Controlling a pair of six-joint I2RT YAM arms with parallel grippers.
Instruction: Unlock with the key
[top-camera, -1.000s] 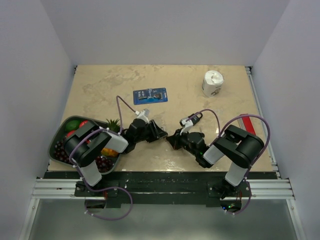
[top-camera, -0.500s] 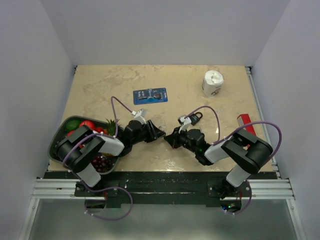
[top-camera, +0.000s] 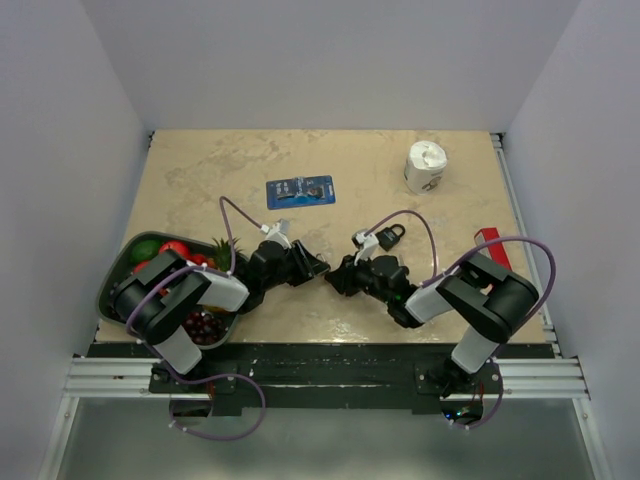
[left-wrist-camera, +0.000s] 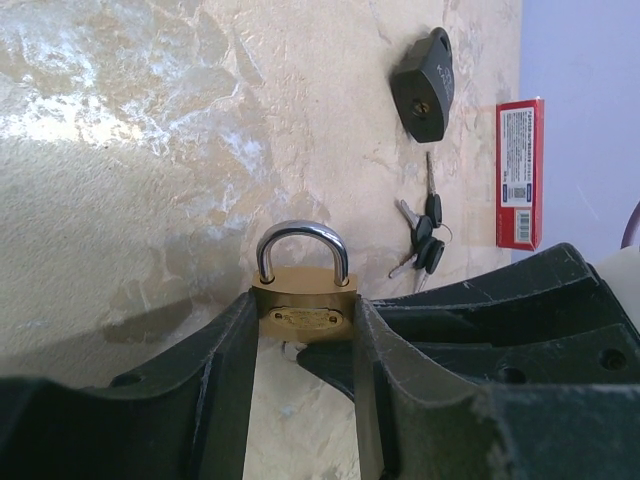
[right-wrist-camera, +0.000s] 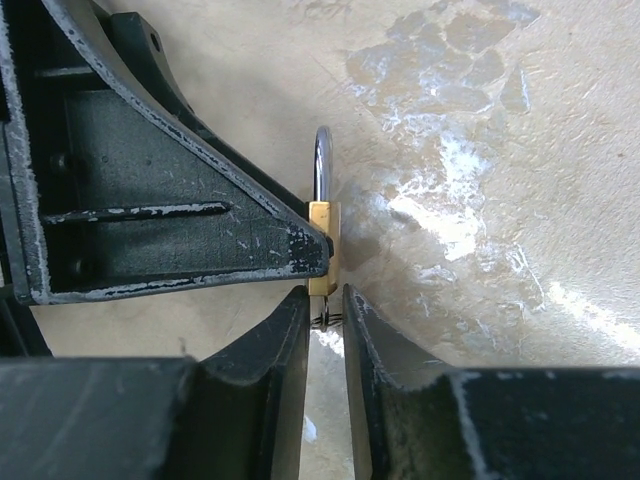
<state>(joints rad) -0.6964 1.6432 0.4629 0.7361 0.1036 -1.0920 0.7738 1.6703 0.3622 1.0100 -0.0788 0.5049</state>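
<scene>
Keys (left-wrist-camera: 425, 235) with black heads lie on the table (left-wrist-camera: 150, 120) beyond and right of the left claw (left-wrist-camera: 305, 310), which clamps a brass padlock (left-wrist-camera: 303, 318), the bunch strung out toward the black padlock (left-wrist-camera: 425, 85), nearer the slightly parted right claw (right-wrist-camera: 327, 303).

Two padlocks: one small brass padlock (left-wrist-camera: 301, 302) and one larger black plastic-cased padlock (left-wrist-camera: 425, 85). One bunch of short silver keys with black heads (left-wrist-camera: 425, 240), seemingly four keys, too small to be sure. One red box (left-wrist-camera: 520, 170), one blue card packet (top-camera: 300, 191), one white paper roll (top-camera: 425, 166), one grey tray of fruit (top-camera: 103, 298).
</scene>
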